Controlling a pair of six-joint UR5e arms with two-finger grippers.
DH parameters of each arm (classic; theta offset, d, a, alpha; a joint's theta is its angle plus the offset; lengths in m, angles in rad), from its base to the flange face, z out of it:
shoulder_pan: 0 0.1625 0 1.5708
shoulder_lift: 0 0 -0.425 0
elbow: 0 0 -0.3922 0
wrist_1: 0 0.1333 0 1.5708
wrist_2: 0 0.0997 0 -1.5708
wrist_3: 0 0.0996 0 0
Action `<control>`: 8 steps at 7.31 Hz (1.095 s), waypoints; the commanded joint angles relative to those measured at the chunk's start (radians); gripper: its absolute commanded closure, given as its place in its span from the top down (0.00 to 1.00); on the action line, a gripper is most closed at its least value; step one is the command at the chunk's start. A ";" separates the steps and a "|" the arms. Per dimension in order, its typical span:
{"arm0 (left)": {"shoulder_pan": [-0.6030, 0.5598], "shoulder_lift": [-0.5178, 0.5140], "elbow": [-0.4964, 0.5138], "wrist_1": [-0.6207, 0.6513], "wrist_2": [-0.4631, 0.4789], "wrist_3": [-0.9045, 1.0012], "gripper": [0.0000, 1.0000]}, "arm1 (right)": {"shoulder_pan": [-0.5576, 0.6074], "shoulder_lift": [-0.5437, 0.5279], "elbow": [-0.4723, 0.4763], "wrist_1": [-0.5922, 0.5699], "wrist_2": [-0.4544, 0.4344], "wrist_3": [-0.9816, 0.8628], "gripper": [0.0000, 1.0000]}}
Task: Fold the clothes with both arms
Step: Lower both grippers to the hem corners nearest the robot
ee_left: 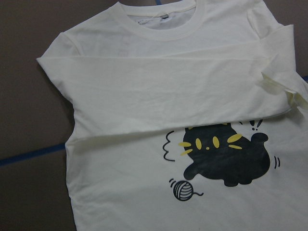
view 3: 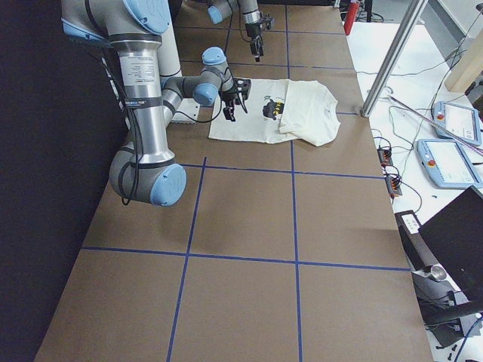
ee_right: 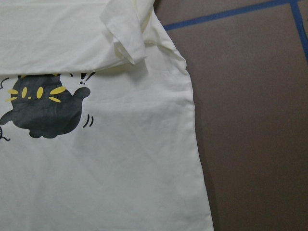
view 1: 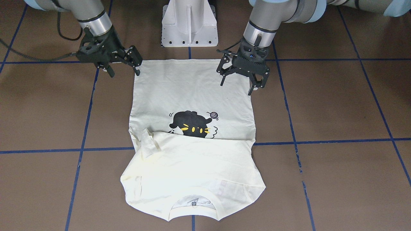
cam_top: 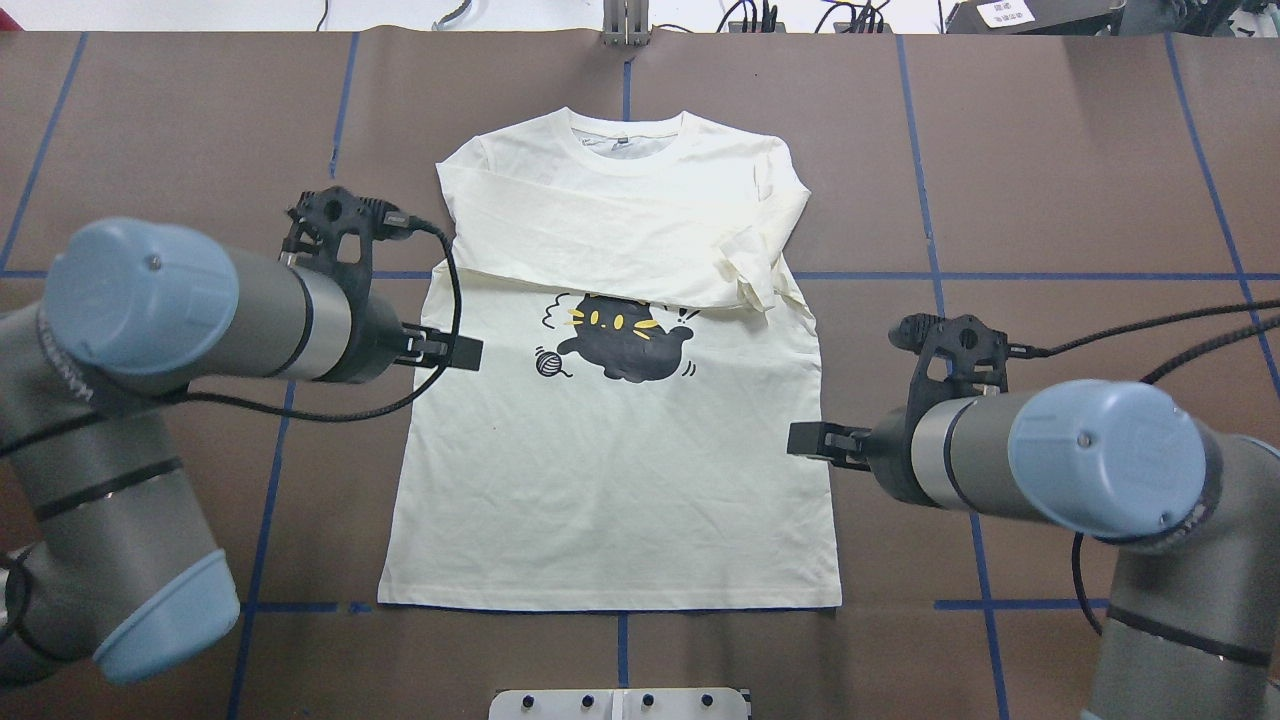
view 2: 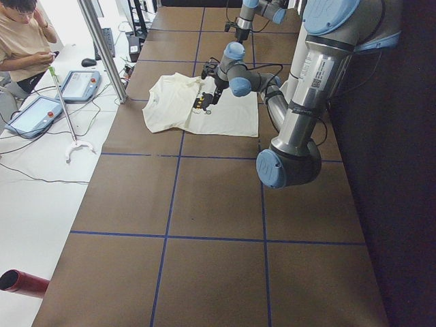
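Observation:
The clothes are one cream long-sleeved T-shirt (cam_top: 600, 490) lying flat, print side up, collar on the side away from the robot. Both sleeves are folded across the chest (cam_top: 610, 225) and partly cover the black cat print (cam_top: 625, 340). My left gripper (view 1: 236, 88) hovers open over the shirt's left side edge, empty; from overhead the left gripper (cam_top: 462, 352) sits at mid-body height. My right gripper (view 1: 124, 73) is open and empty at the opposite edge, seen from overhead as the right gripper (cam_top: 805, 440) beside the lower body. Both wrist views show only shirt (ee_left: 144, 96) and table.
The white pedestal (view 1: 189, 22) stands just beyond the shirt's hem, on the robot's side. Blue tape lines (cam_top: 1000, 275) grid the brown table. A person (view 2: 20, 41) sits at a side table with teach pendants (view 2: 78, 85). Bare brown surface surrounds the shirt.

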 commanded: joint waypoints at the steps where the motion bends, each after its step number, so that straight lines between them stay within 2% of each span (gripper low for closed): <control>1: 0.191 0.164 -0.023 -0.149 0.158 -0.248 0.73 | -0.123 -0.052 0.036 0.067 -0.117 0.123 0.95; 2: 0.253 0.221 -0.020 -0.186 0.206 -0.320 0.71 | -0.154 -0.119 0.036 0.160 -0.151 0.134 0.94; 3: 0.288 0.246 -0.019 -0.187 0.243 -0.345 0.64 | -0.166 -0.155 0.036 0.179 -0.176 0.148 0.94; 4: 0.317 0.266 -0.017 -0.185 0.246 -0.377 0.60 | -0.166 -0.155 0.036 0.180 -0.176 0.148 0.95; 8: 0.357 0.280 0.023 -0.171 0.246 -0.382 0.58 | -0.166 -0.155 0.036 0.180 -0.177 0.148 0.97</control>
